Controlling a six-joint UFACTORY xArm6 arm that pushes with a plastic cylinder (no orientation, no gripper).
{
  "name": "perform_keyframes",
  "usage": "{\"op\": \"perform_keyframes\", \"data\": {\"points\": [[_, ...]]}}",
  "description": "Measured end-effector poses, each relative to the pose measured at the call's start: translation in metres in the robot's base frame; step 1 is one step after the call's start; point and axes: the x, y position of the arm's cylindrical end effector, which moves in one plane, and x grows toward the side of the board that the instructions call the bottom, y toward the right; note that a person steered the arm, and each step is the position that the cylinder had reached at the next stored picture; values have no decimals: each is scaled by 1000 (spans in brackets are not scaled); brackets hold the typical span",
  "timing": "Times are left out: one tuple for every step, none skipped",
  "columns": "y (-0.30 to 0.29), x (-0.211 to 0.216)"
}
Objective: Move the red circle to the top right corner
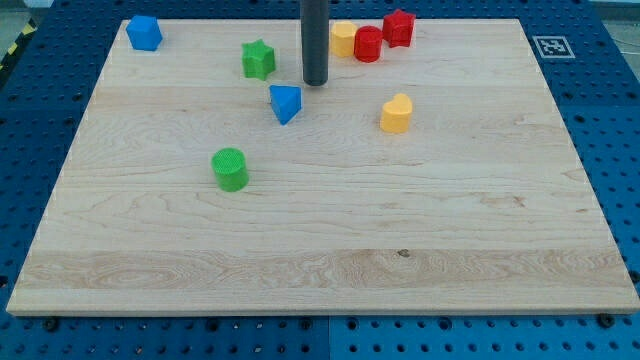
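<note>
My tip point(316, 82) is a bare rod end, not a claw, so it can neither clench nor release; it rests on the wooden surface point(320, 250) near the view's top, a little left of centre.

The red circle point(368, 44) lies up and to the view's right of my tip, near but apart from it. It sits between two other blocks: a yellow block point(343, 38), shape unclear, touches it on the left, and a red block point(399, 28) of uneven outline stands just beside it on the right, toward the top edge.

Just below and left of my tip is the blue triangle point(285, 103), close but not touching. The green star point(258, 59) is to its left, slightly higher. The yellow heart point(396, 114) is to the right and lower down. The green circle point(230, 168) is well below and to the left. The blue block point(144, 33) lies far to the left, in the surface's top left corner.
</note>
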Motion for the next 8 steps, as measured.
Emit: {"op": "perform_keyframes", "data": {"points": [[0,-3],[-2,-23],[-13,-52],[-26,-81],[-22,-110],[-10,-124],[2,-124],[16,-123]]}}
